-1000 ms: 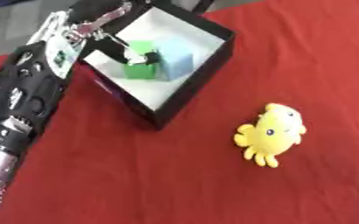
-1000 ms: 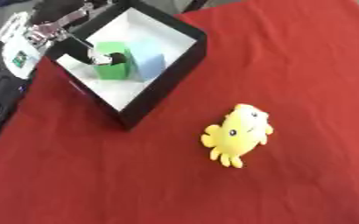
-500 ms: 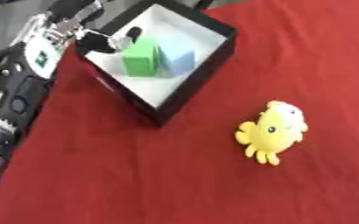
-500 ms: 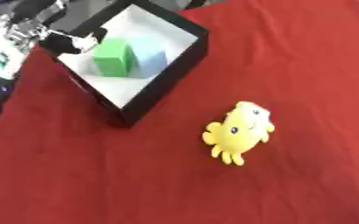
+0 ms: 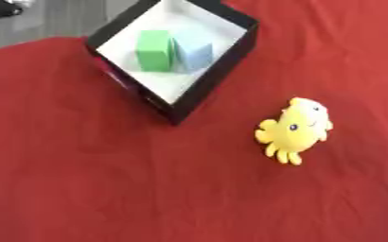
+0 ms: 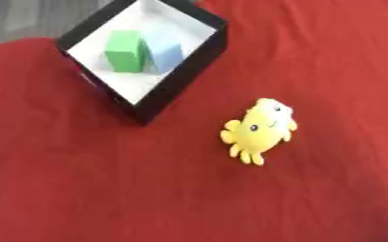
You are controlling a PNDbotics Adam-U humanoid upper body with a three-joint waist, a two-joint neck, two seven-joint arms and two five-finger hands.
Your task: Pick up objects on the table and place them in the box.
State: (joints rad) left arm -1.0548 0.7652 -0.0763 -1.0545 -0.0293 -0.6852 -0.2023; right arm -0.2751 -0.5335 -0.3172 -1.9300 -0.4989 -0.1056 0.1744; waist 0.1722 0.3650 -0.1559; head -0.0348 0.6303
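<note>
A black box with a white inside stands at the upper left on the red cloth. Inside it a green block stands against a light blue block. A yellow plush toy with a white cap and short legs lies on the cloth, to the right of the box and nearer to me. Only a dark and white scrap of my left hand shows, in the top left corner of the left eye view, well away from the box. My right hand appears in neither view.
The red cloth covers the table. A strip of grey floor lies beyond the table's edge at the upper left.
My left arm has drawn back from over the box, up and to the left, almost out of the picture. The green block it held now stands in the box beside the blue one.
</note>
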